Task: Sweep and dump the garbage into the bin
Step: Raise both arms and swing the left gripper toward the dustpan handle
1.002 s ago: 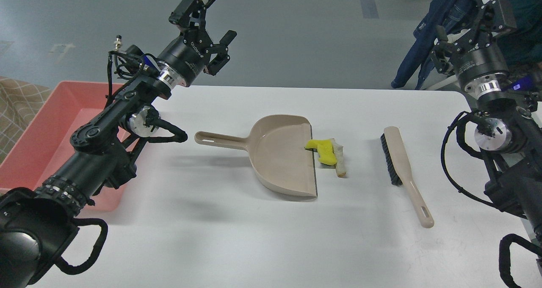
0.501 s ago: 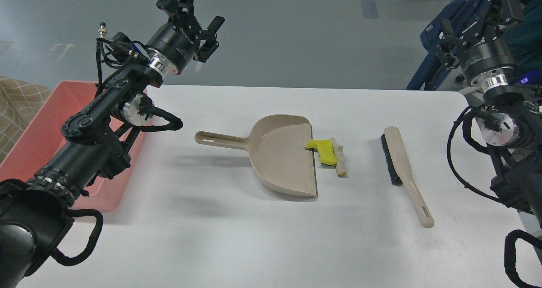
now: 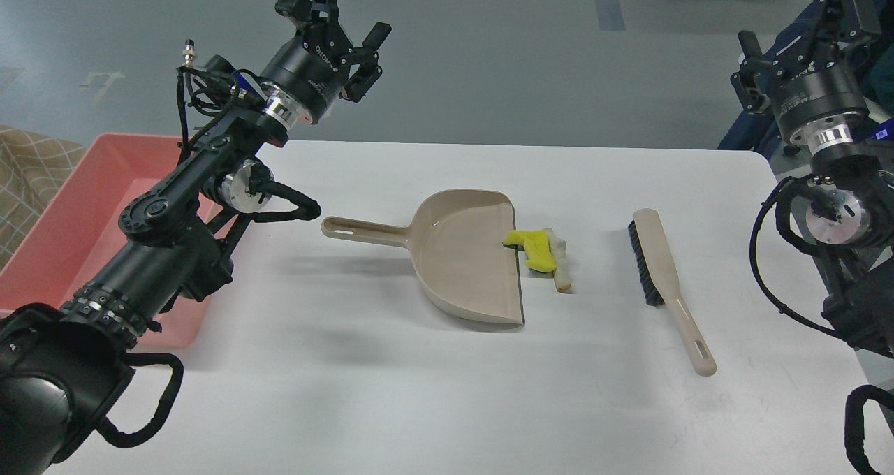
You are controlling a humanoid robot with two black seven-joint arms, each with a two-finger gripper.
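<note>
The garbage lies at mid-table: a yellow spongy piece (image 3: pixel 534 246) rests on a white bread-like slice (image 3: pixel 561 269), right at the lip of a beige dustpan (image 3: pixel 461 258). The pink bin (image 3: pixel 77 209) sits at the table's left edge, partly hidden by my left arm. My left gripper (image 3: pixel 342 7) is open and empty, raised high above the table's back left, far from the garbage. My right gripper (image 3: pixel 796 21) is open and empty, raised beyond the table's back right corner.
A beige hand brush (image 3: pixel 667 279) with black bristles lies to the right of the garbage, handle toward the front. The dustpan's handle (image 3: pixel 363 230) points left. The white table (image 3: pixel 419 391) has its far edge just below both grippers. A checked cloth (image 3: pixel 28 174) lies far left.
My left gripper rose, then shifted a little right. My right gripper moved up and to the right. The dustpan, brush and garbage have not moved.
</note>
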